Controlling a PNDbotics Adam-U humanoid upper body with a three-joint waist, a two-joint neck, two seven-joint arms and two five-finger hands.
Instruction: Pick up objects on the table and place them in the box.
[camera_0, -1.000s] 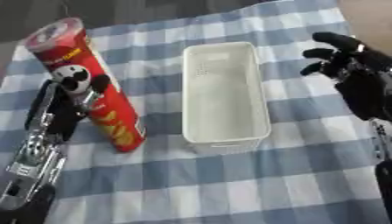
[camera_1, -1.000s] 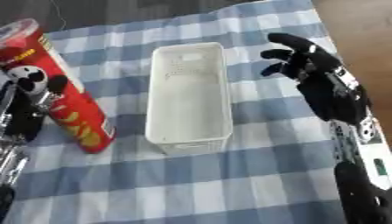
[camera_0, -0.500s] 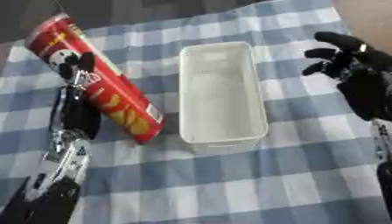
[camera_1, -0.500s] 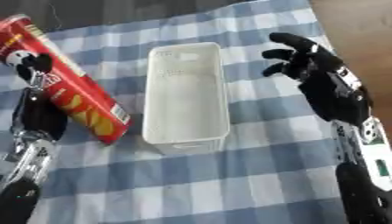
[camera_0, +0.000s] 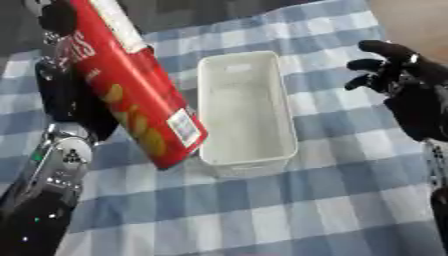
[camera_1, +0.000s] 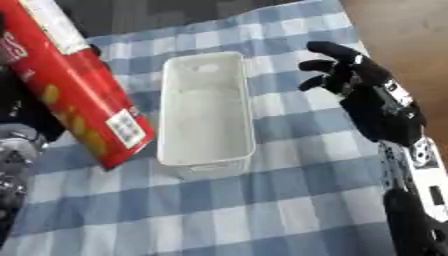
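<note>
The left hand (camera_0: 70, 95), black and coming in from the left edge, is wrapped around a tall red snack can (camera_0: 131, 85), with its fingers mostly hidden behind the can. The can is held off the table, tilted with its top toward the far left corner and its base hanging low, just beside the near left wall of the white box (camera_0: 249, 150). The box, a long narrow tub, is seen to be empty and rests on a blue and white checked cloth (camera_0: 262, 215). The right hand (camera_1: 359, 82) is held in the air to the right of the box, well apart from it, with its fingers spread and nothing in them. The step in hand is judged to be the carry toward the box. For the next move, the can would need to be brought over the opening and laid lengthwise so that it fits between the walls before being released
</note>
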